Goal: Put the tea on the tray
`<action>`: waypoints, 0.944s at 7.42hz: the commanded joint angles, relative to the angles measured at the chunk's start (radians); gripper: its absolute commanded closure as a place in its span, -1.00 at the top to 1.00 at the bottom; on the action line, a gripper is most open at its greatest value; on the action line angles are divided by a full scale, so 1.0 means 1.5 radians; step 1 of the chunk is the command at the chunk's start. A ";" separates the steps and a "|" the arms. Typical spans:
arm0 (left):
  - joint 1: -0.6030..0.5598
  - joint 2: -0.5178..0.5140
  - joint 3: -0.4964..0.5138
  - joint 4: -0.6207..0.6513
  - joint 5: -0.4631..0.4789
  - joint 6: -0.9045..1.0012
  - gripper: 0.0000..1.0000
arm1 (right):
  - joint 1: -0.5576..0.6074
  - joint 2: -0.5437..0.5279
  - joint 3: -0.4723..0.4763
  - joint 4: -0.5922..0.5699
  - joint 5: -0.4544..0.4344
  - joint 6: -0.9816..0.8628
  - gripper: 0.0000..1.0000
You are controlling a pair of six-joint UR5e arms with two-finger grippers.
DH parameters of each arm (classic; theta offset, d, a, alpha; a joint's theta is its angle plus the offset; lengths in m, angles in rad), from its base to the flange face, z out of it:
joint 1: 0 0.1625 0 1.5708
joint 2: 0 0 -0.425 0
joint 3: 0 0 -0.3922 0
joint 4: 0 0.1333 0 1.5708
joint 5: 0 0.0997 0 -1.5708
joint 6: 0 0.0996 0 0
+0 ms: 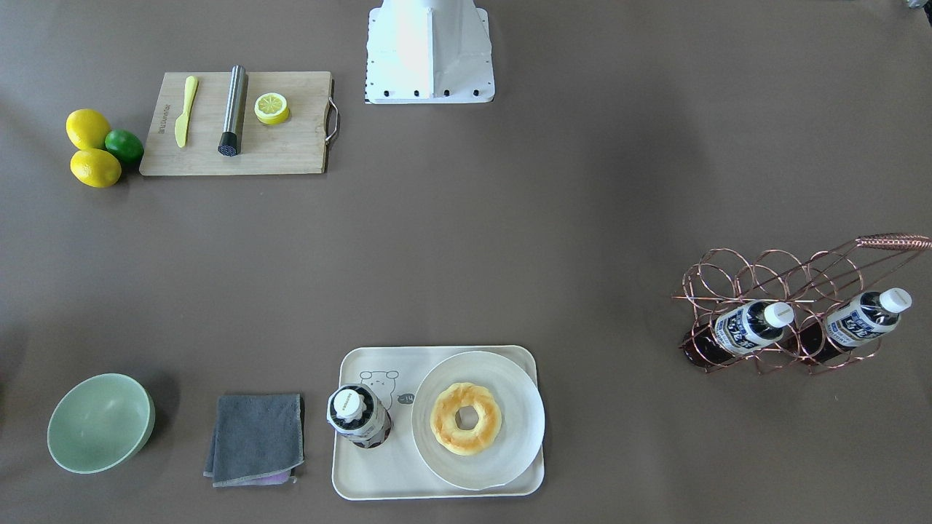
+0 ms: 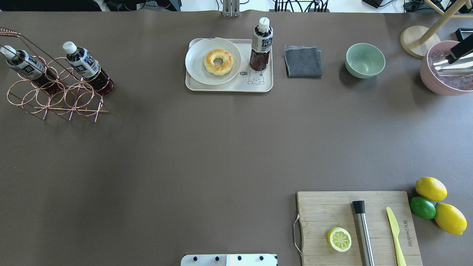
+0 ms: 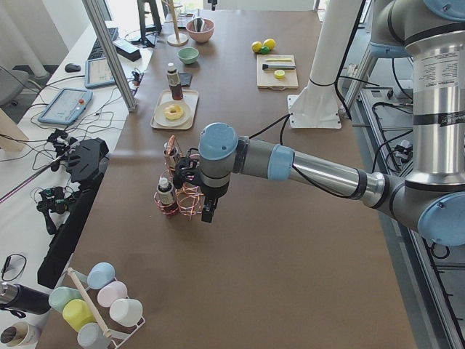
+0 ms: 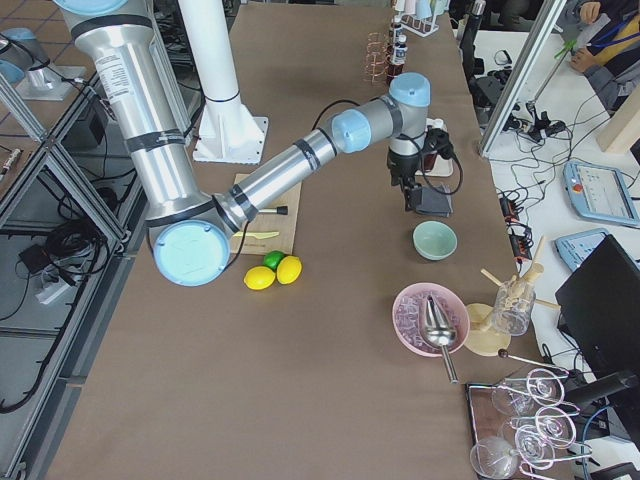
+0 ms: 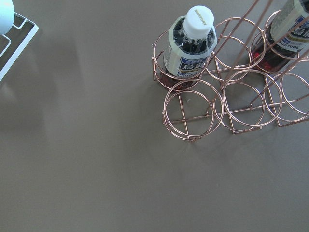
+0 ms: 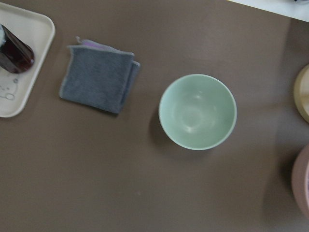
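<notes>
One tea bottle (image 1: 358, 416) with a white cap stands upright on the cream tray (image 1: 393, 480), beside the bear drawing; it also shows in the overhead view (image 2: 261, 44) on the tray (image 2: 229, 88). Two more alike bottles (image 2: 85, 64) (image 2: 22, 62) lean in a copper wire rack (image 2: 55, 103). My left gripper (image 3: 208, 211) shows only in the exterior left view, hanging above the table by the rack; it is open. My right gripper (image 4: 410, 200) shows only in the exterior right view, above the grey cloth; it is open. Neither wrist view shows fingers.
A white plate (image 2: 196, 59) with a doughnut (image 2: 218, 61) fills the tray's other side. A grey cloth (image 2: 303, 61), green bowl (image 2: 365, 60) and pink bowl (image 2: 443, 85) lie beside the tray. A cutting board (image 2: 332, 210) with lemon half, knife and metal rod, plus lemons and a lime, sit near the robot.
</notes>
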 commanded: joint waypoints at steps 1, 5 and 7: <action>-0.002 0.002 -0.009 0.002 0.001 -0.006 0.95 | 0.121 -0.076 -0.086 0.004 0.059 -0.224 1.00; -0.002 0.001 0.007 -0.015 0.014 -0.003 0.95 | 0.193 -0.139 -0.088 0.004 0.059 -0.297 1.00; -0.006 0.005 0.000 -0.016 0.033 -0.004 0.95 | 0.194 -0.146 -0.085 0.004 0.059 -0.297 1.00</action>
